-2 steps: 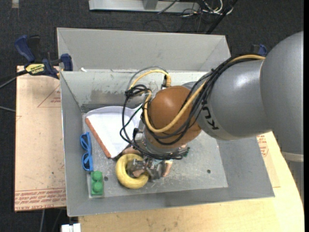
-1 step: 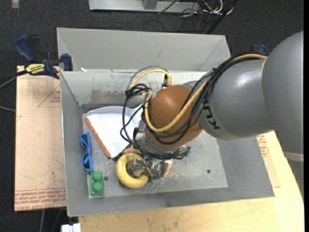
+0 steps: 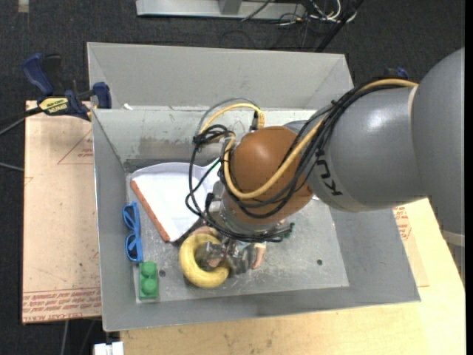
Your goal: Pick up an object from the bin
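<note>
Claw point(image 3: 235, 256) down low at the front of the grey bin point(image 3: 332, 268), under the arm's orange wrist cover point(image 3: 262, 170) and its loops of cable point(image 3: 198, 150). Apart, together or clamped: cannot tell, with the cover and cables overhead and the tip in shadow. Right against the right side of a yellow ring point(image 3: 194, 266), a fat doughnut shape lying flat on the bin floor near the front wall, and probably the thing to be picked. No telling whether touching it or merely just beside it. Likely risks from here: closing off-centre on the curved rim and squeezing the ring out sideways; catching one side only, with a tilt and a drop on the lift; shoving it along the floor toward the front wall instead of gripping it. Also some chance of the hanging cables snagging on the way up. Outward to the left, a flat white pad with an orange-brown edge point(image 3: 166, 198), lying slanted just behind the ring, near enough to be nudged or dragged. Farther left, along the left wall, a pair of blue toy glasses point(image 3: 131, 231). In the front left corner, a small green studded block point(image 3: 149, 279). Both apart from the ring and out of the way. To the right of the claw, a small flesh-coloured object right beside it, with bare bin floor only beyond.
</note>
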Action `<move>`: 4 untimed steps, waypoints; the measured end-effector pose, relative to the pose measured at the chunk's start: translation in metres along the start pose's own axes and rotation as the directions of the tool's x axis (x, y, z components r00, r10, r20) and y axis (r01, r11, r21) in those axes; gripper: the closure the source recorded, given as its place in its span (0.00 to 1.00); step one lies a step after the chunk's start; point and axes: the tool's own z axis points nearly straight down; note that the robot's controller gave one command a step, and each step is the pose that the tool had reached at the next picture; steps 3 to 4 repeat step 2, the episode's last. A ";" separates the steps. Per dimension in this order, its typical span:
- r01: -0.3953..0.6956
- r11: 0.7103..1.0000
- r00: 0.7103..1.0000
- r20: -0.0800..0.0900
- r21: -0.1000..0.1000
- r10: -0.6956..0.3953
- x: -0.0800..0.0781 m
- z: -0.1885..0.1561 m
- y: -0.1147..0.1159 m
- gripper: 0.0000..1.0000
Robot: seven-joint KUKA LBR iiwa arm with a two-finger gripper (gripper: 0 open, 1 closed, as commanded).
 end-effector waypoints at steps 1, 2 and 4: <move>-0.001 1.000 1.000 0.001 0.002 0.001 0.000 -0.030 0.000 1.00; -0.001 1.000 1.000 0.004 0.005 0.001 -0.001 -0.046 -0.001 1.00; -0.001 1.000 1.000 0.004 0.005 0.001 -0.001 -0.046 -0.001 1.00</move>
